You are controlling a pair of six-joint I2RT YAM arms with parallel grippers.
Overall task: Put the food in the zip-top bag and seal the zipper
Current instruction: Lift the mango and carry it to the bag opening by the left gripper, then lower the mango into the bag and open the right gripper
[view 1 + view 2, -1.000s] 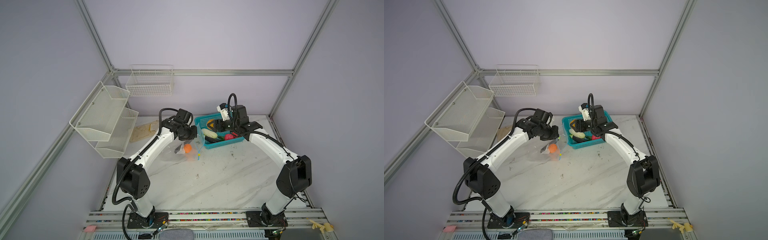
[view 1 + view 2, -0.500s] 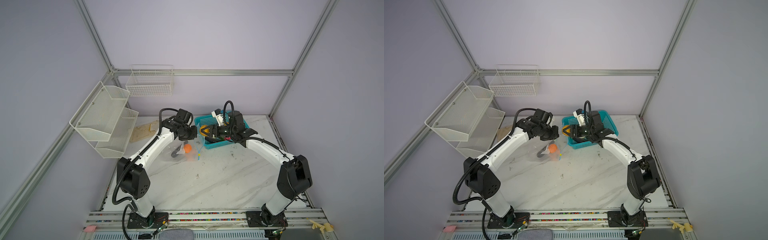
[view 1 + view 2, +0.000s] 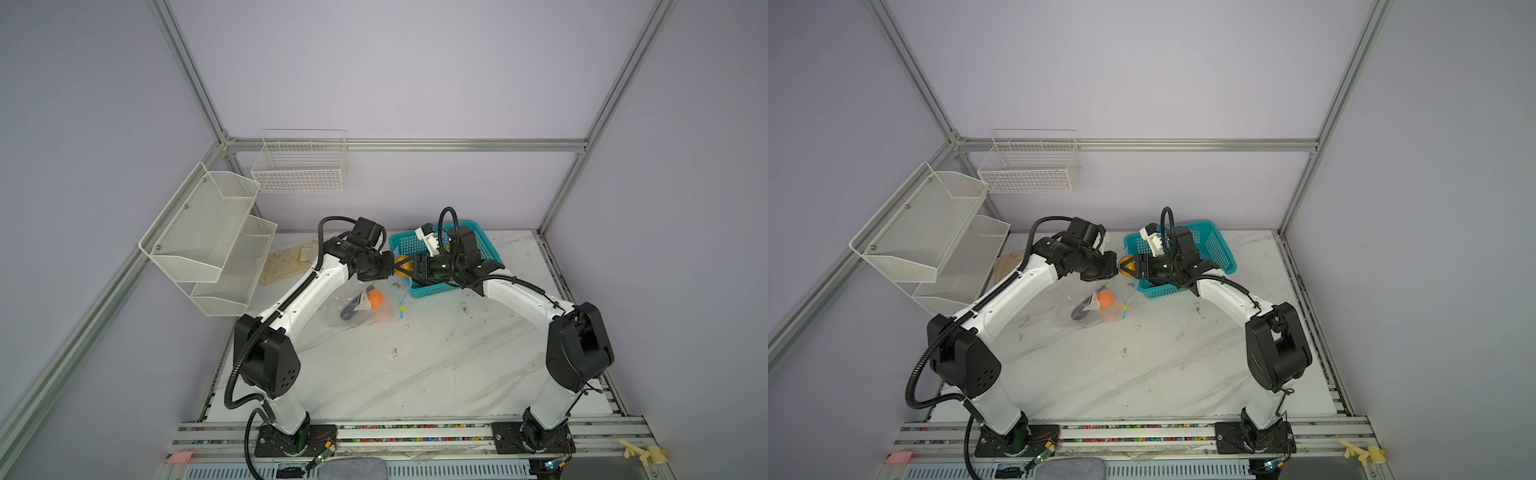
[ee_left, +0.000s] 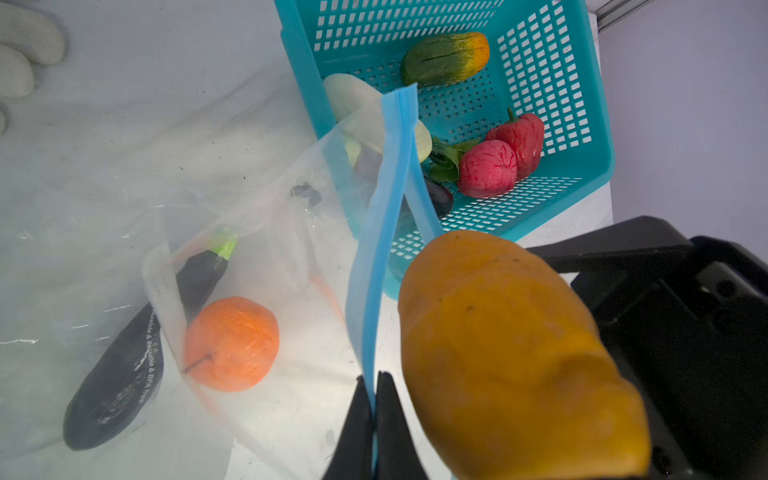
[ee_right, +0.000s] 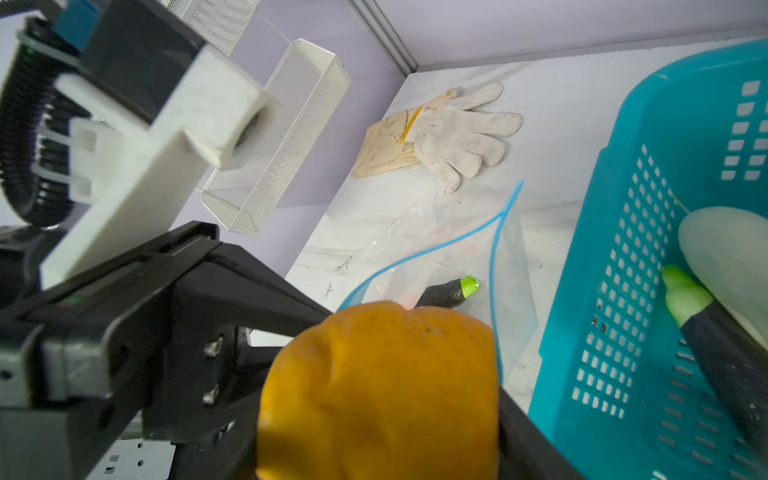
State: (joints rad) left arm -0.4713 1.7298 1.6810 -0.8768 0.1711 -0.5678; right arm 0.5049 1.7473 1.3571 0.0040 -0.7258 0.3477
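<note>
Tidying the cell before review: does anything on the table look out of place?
Yes: a white knitted work glove lies partly on a stained tan sheet at the table's back-left corner, unrelated to the bagging.

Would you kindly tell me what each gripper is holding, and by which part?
The left gripper pinches the zip-top bag by its light blue zipper strip at the mouth. The right gripper grips the yellow-orange toy fruit across its opposite sides.

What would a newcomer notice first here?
Toward the back, the right gripper holds a yellow-orange fruit close to the left gripper, which pinches the bag's blue strip. Below them the clear bag holds an orange and an eggplant, beside the teal basket.
</note>
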